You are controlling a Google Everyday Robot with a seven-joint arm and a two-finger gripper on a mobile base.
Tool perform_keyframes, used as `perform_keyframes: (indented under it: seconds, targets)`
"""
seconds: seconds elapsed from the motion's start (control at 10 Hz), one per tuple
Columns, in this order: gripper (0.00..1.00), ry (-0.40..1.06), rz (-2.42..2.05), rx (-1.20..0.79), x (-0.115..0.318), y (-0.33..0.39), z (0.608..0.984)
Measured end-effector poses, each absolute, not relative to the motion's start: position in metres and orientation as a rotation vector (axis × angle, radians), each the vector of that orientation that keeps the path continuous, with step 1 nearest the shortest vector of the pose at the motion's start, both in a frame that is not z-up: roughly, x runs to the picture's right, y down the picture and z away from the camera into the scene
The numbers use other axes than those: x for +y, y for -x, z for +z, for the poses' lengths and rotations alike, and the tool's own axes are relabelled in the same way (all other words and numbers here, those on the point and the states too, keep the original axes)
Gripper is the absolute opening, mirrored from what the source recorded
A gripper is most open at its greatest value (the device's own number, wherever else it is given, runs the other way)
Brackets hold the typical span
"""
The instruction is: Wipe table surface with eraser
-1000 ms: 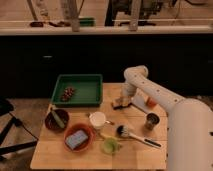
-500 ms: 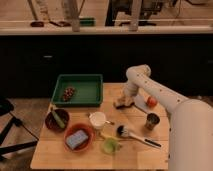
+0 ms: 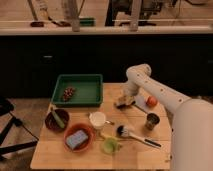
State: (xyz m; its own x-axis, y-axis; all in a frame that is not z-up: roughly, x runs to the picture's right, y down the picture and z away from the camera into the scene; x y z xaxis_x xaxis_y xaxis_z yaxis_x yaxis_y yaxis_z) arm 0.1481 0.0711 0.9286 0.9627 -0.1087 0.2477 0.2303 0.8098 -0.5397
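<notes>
Far left on the table surface (image 3: 55, 150): a dark bowl (image 3: 56, 120) with a greenish stick-like item leaning inside. Behind it, a green tray (image 3: 80, 90) holding a small dark reddish cluster (image 3: 68, 93) near its left side. In front, a red-orange bowl (image 3: 78, 137) with a blue sponge (image 3: 76, 140) lying in it. Next along, a white cup (image 3: 98, 120), and just in front of that a small light-green cup (image 3: 110, 146). Right of these, a black-bristled brush (image 3: 124, 131) with its long handle (image 3: 145, 140) running toward the right edge. Further back, near the table's middle-rear, the gripper (image 3: 123, 101) lowered to the boards at the end of the white arm (image 3: 155, 92), set down on the eraser (image 3: 122, 104), a small tan block against the wood; finger spread impossible to tell, and hold on the block likewise unclear. Further right, an orange ball-like object (image 3: 151, 101) near the arm, and a dark metallic cup (image 3: 152, 121) in front of it. No writing, brand or label readable anywhere; no logo to be made out on the tabletop.
</notes>
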Motion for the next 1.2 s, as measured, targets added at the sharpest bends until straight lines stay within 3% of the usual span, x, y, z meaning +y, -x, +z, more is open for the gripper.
perform_keyframes:
  seconds: [1.2]
  targets:
    - [0.0, 0.546, -0.186, -0.163, 0.045, -0.14, 0.946]
